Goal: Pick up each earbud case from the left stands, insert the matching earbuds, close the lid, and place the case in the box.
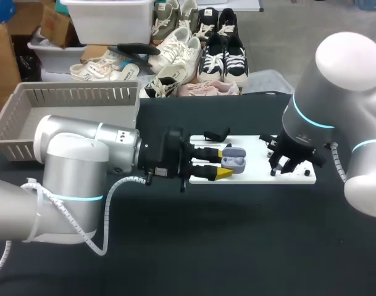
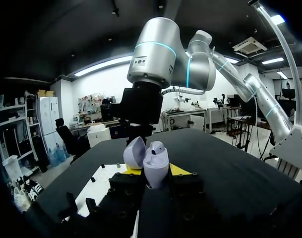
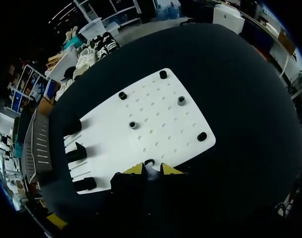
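My left gripper (image 1: 223,166) holds a lavender earbud case (image 1: 235,161) over the left part of the white board (image 1: 252,177). In the left wrist view its yellow tips clamp the case body (image 2: 156,163), and the lid (image 2: 135,151) stands swung open. My right gripper (image 1: 285,163) hangs low over the board's right part. In the right wrist view that gripper (image 3: 151,170) has its yellow tips close together on a small pale earbud (image 3: 151,173), right at the board's near edge. Whether an earbud sits inside the case cannot be made out.
Small black and grey earbud holders (image 3: 181,100) dot the white board (image 3: 155,114). Black case stands (image 3: 75,151) line its left end. A grey slatted basket (image 1: 70,95) sits at the back left of the table.
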Robot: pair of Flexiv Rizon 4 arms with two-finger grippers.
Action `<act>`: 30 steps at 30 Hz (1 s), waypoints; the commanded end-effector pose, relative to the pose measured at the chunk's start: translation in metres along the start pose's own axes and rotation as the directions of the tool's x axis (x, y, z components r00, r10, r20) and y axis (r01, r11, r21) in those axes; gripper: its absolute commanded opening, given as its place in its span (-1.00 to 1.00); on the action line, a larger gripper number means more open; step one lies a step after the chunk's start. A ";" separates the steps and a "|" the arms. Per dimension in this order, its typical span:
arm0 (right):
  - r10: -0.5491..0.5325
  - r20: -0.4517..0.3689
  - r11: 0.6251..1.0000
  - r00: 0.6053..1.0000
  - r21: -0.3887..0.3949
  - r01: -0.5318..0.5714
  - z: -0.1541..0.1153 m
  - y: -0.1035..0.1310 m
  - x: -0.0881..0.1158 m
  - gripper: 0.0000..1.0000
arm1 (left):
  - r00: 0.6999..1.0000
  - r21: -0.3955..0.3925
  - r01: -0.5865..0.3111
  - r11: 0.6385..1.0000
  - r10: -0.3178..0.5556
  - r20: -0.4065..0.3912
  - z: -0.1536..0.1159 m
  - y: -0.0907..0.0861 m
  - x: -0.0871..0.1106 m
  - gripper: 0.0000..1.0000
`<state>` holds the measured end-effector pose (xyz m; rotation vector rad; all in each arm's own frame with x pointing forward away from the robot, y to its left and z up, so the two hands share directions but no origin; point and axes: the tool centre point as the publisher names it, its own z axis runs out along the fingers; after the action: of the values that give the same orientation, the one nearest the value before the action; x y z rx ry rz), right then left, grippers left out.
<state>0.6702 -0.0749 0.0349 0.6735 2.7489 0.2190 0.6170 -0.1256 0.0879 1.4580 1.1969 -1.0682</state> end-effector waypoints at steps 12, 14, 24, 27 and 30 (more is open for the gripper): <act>0.055 0.058 0.996 0.997 0.063 -0.058 -0.061 -0.011 -0.011 -1.00 | 1.000 -0.005 -0.001 1.000 0.001 0.001 0.000 -0.001 0.000 -1.00; 0.060 0.075 0.994 0.995 0.082 -0.066 -0.075 -0.011 -0.013 -1.00 | 1.000 -0.005 -0.001 1.000 0.001 0.001 0.000 -0.001 0.000 -1.00; 0.012 0.009 0.980 1.000 0.196 -0.014 -0.144 0.000 -0.016 -1.00 | 1.000 -0.005 -0.001 1.000 0.001 0.001 0.000 -0.001 0.000 -1.00; -0.035 -0.022 0.977 0.999 0.209 0.038 -0.163 0.009 -0.007 -1.00 | 1.000 -0.005 -0.001 1.000 0.001 0.001 0.000 -0.001 0.000 -1.00; -0.071 -0.027 0.978 0.997 0.196 0.075 -0.182 0.020 0.001 -1.00 | 1.000 -0.005 -0.001 1.000 0.001 0.001 0.000 -0.001 0.000 -1.00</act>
<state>0.6279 -0.0808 0.1769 0.6180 2.8104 -0.0227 0.6169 -0.1256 0.0879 1.4580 1.1970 -1.0682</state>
